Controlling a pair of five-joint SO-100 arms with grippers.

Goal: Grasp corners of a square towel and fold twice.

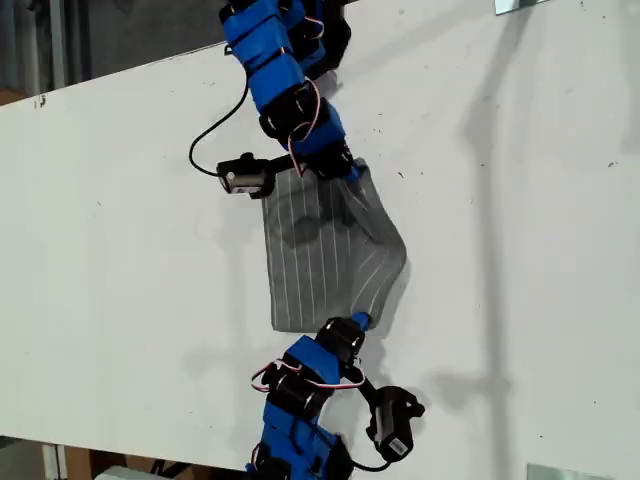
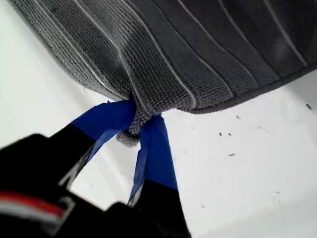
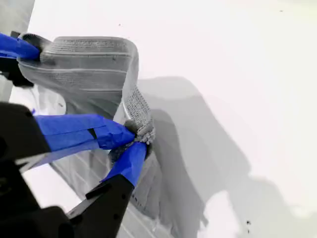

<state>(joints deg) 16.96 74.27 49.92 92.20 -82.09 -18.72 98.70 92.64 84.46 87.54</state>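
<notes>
So both claws pinching towel (image 1: 325, 255) corners: first claw (image 2: 136, 124) clamps bunched corner, second claw (image 3: 133, 141) grips another, lifting edge off counter (image 1: 120, 250) for fold.

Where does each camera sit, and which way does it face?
Exterior view: overhead, looking down at the table and the towel; one arm enters from its top edge, another arm from its bottom edge.
First wrist view: on my first hand, looking along it at the pinched towel edge.
Second wrist view: on my second hand, likewise.
All share the towel.
</notes>
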